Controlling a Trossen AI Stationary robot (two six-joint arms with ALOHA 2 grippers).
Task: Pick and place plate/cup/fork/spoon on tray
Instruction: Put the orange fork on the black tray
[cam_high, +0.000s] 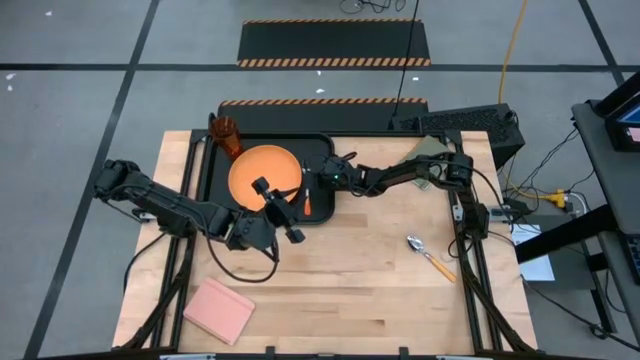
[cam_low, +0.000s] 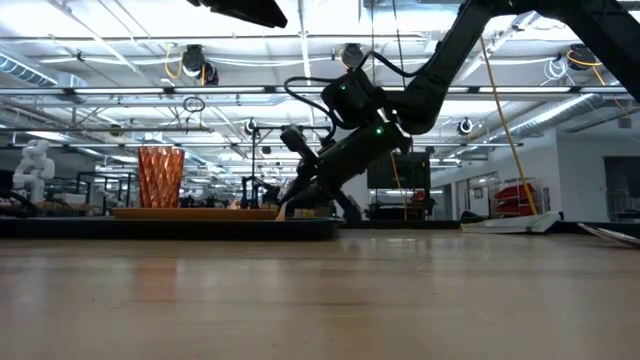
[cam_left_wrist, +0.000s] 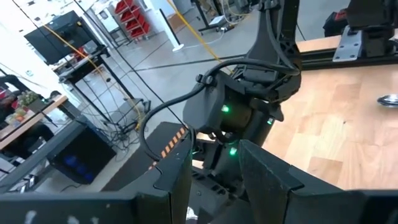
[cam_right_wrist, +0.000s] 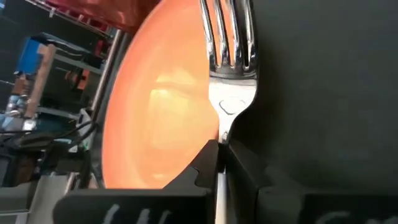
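Fork (cam_right_wrist: 228, 56) clamped in right tool (cam_right_wrist: 217, 163), fingers shut on neck just below tines, tines pointing away from wrist camera. Held over black tray (cam_high: 320, 215), beside right edge of orange plate (cam_high: 265, 172); orange handle seen near tray's right side in high view (cam_high: 309, 203). Cannot tell whether fork touched tray floor. Right tool (cam_high: 312, 190) reached in from right side of counter (cam_high: 380, 290), arm stretched low across tray; in low view tilted down toward tray (cam_low: 310, 195).

Left tool (cam_high: 280, 210) hovering at tray's front edge, just off plate's near rim, fingers spread apart and holding nothing; in left wrist view both dark fingers (cam_left_wrist: 180, 180) seen apart, right arm's wrist close ahead.

Plate lying flat inside tray, left of center. Cup (cam_high: 227, 135) upright at tray's back left corner, just beside plate; seen standing on tray in low view (cam_low: 161, 176). Spoon (cam_high: 428, 256) lying on bare counter, well apart from tray toward right front, bowl toward tray, handle pointing away. Pink pad (cam_high: 219, 310) on counter near front left, well clear of tray.
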